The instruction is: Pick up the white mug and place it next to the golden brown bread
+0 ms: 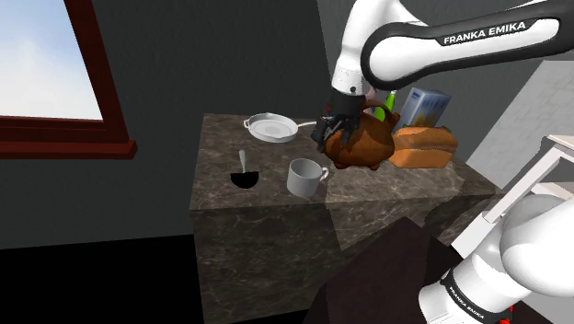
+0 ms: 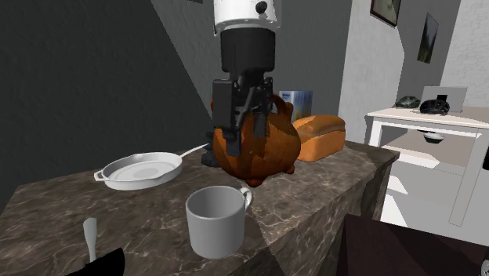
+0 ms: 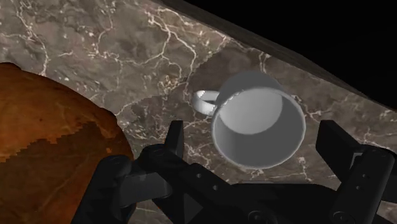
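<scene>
In the shoulder view, the pale grey upright mug [image 1: 306, 177] stands near the marbled counter's [image 1: 221, 147] front edge. The black two-finger gripper [image 1: 329, 136], spread wide and empty, hangs above, slightly right and farther back; the golden-brown loaf [image 1: 425, 147] lies rightmost.

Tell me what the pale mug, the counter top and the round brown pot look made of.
The plain pale grey mug is matte, smooth and unmarked: ceramic perhaps, but the look leaves it open. The dark brown counter top looks like polished marble-like stone, going by its pale veins. The round orange-brown footed pot has a mottled, faintly shiny surface, possibly glazed earthenware.
</scene>
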